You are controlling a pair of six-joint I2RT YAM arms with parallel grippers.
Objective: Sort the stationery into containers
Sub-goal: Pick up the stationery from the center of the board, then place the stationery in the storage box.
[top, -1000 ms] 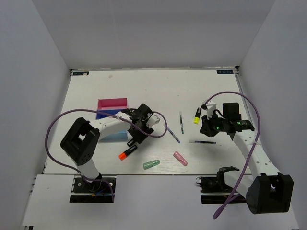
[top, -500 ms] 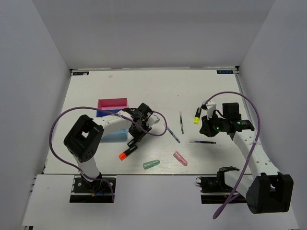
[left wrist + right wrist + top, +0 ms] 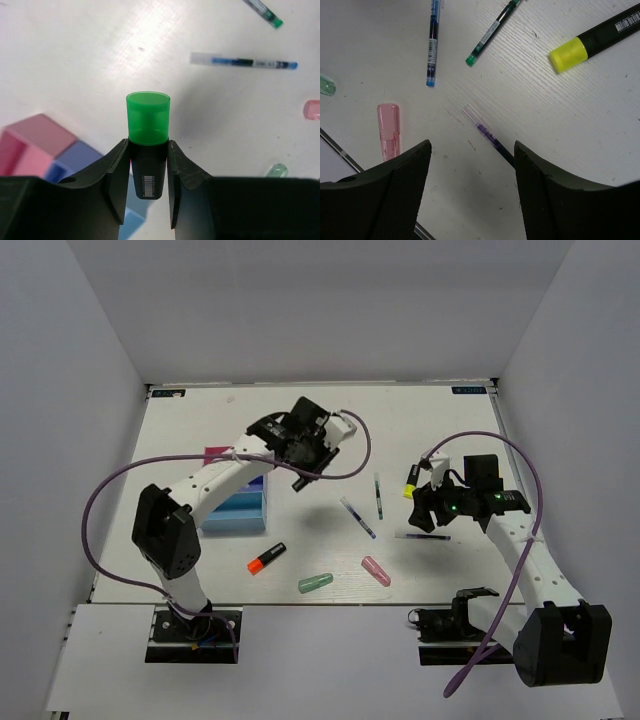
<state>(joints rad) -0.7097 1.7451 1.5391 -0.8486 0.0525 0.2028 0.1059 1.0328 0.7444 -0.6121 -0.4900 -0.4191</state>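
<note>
Clamping green-capped black plastic marker (image 3: 147, 117) w/ my left gripper (image 3: 147, 145), pink-and-blue three-bin plastic organizer (image 3: 238, 512) at its 7 o'clock. My right gripper (image 3: 471, 147) is spread, empty. Approx. seven pcs of loose stationery (image 3: 316, 583) left unsorted; early on, I reckon.

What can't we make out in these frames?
- Top view: the left gripper and its green-capped black marker sit partly hidden under the wrist; only the left wrist view shows the green cap.
- Three-bin plastic organizer: the left arm covers most of the magenta and dark blue bins; contents unreadable.
- Right wrist view: yellow-capped black marker cut by the right edge; thin purple pen ends behind the right gripper.
</note>
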